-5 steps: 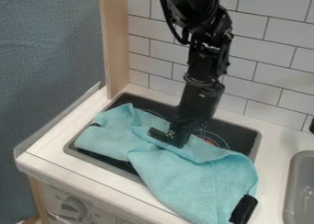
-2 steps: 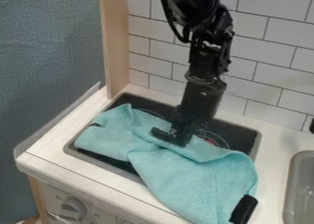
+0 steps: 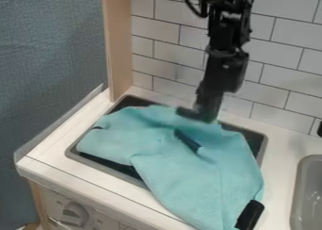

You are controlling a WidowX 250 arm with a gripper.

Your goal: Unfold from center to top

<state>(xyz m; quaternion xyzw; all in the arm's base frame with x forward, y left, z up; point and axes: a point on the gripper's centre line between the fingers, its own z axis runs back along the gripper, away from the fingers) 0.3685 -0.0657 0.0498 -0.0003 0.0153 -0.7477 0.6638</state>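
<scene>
The black gripper (image 3: 198,115) is over the back part of the stove, shut on the back edge of the turquoise cloth (image 3: 189,170). The cloth lies rumpled across the stove and hangs over the counter's front edge, its left part still bunched in folds. A dark narrow strip (image 3: 187,140) shows in the middle of the cloth, and a black patch (image 3: 250,215) is at its lower right corner.
The dark stovetop (image 3: 254,138) shows around the cloth inside its grey rim. White counter (image 3: 277,177) runs right to a grey sink (image 3: 308,191). A wooden post (image 3: 117,45) and tiled wall (image 3: 283,50) stand behind.
The gripper has moved back and to the right from the middle of the cloth. The cloth's upper layer has been drawn back with it, covering the red burner mark and exposing the dark strip.
</scene>
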